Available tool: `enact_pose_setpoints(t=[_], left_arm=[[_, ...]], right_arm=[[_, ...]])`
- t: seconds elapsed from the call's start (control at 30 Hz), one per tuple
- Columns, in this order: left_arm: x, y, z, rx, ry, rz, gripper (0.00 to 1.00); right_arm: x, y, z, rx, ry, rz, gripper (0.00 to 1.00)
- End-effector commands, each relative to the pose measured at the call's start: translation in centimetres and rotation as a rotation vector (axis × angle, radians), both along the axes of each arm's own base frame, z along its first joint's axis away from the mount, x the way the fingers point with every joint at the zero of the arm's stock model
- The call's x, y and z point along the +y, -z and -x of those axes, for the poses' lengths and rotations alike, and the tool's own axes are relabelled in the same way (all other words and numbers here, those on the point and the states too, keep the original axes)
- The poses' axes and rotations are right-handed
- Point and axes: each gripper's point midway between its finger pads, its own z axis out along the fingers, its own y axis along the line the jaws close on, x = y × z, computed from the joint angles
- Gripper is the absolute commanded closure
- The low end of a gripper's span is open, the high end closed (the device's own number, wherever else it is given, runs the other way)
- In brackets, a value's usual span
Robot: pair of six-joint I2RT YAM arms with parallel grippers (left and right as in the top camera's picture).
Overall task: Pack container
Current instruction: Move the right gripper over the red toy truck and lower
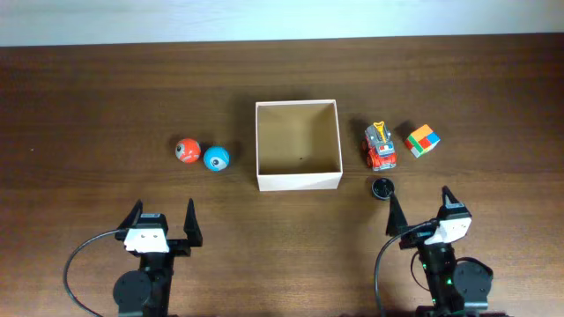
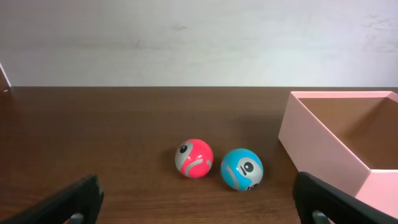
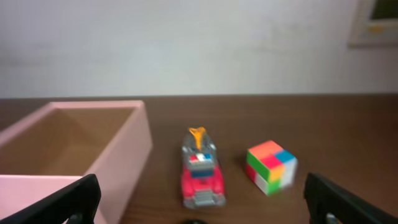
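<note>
The container (image 1: 298, 182), a square open-topped box with cream-white walls and a tan inside, stands at the table's middle and holds nothing. It shows at the right in the left wrist view (image 2: 323, 140) and at the left in the right wrist view (image 3: 127, 155). A red ball (image 1: 187, 151) and a blue ball (image 1: 216, 158) lie to its left. A red toy truck (image 1: 381, 147), a multicoloured cube (image 1: 421, 140) and a small black round object (image 1: 382, 187) lie to its right. My left gripper (image 1: 161, 220) is open and empty near the front edge. My right gripper (image 1: 418, 210) is open and empty just in front of the black object.
The dark wood table (image 1: 106, 97) reaches to a pale wall at the back. The two balls (image 2: 194, 158) (image 2: 242, 169) sit side by side ahead of the left gripper. The truck (image 3: 201, 168) and the cube (image 3: 272, 167) sit ahead of the right gripper.
</note>
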Motion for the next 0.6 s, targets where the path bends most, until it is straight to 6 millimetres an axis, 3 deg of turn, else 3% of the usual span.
enact_pose_setpoints(t=[0.0,0.13,0.3,0.47,0.57], left_arm=[[0.2,0.3,0.0,0.005,-0.010,-0.013,0.01],[0.2,0.3,0.0,0.005,-0.011,-0.013,0.01],[0.2,0.3,0.0,0.005,-0.011,-0.013,0.01],[0.2,0.3,0.0,0.005,-0.010,-0.013,0.01],[0.2,0.3,0.0,0.005,-0.011,-0.013,0.01]], right_arm=[[2.6,-1.4,0.6,-0.067,-0.153,-0.002,0.01],[3.7,-4.7,1.4,-0.172,-0.219,0.007,0.01],[3.0,-7.5,1.2,-0.139,-0.173,-0.006,0.01],[2.4,-8.6,-1.3,0.007,-0.143,0.050,0.01],[2.0,-9.1,-4.1,0.157,-0.136,0.089,0.01]])
